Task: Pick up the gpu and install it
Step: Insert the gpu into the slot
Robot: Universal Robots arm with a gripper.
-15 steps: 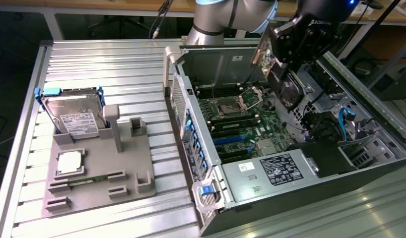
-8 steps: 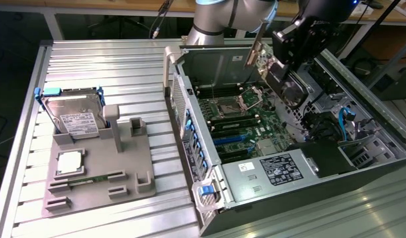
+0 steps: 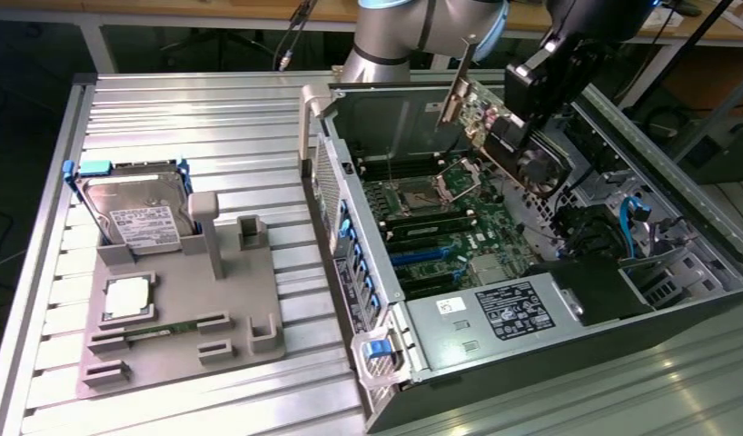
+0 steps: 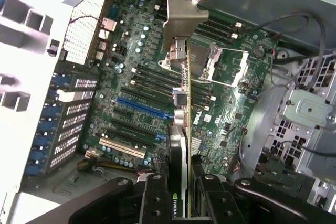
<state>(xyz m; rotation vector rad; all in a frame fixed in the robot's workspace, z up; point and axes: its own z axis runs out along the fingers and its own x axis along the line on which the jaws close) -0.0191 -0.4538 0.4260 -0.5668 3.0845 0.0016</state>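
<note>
The gpu (image 3: pixel 508 145), a green card with a black shroud, round fan and silver bracket, hangs tilted above the open computer case (image 3: pixel 517 227). My gripper (image 3: pixel 535 95) is shut on its upper edge. In the wrist view the gpu (image 4: pixel 180 119) is seen edge-on between my fingers (image 4: pixel 157 198), with its silver bracket pointing away toward the motherboard (image 4: pixel 152 93). The card is over the board, clear of the blue slot (image 4: pixel 144 107) and the other expansion slots.
A grey fixture tray (image 3: pixel 178 318) on the exterior view's left holds a hard drive with blue rails (image 3: pixel 135 213), a CPU (image 3: pixel 125 298) and a RAM stick (image 3: pixel 165 327). Cables and drive cages (image 3: pixel 626 227) crowd the case's right side. The slatted metal table (image 3: pixel 202 118) surrounds everything.
</note>
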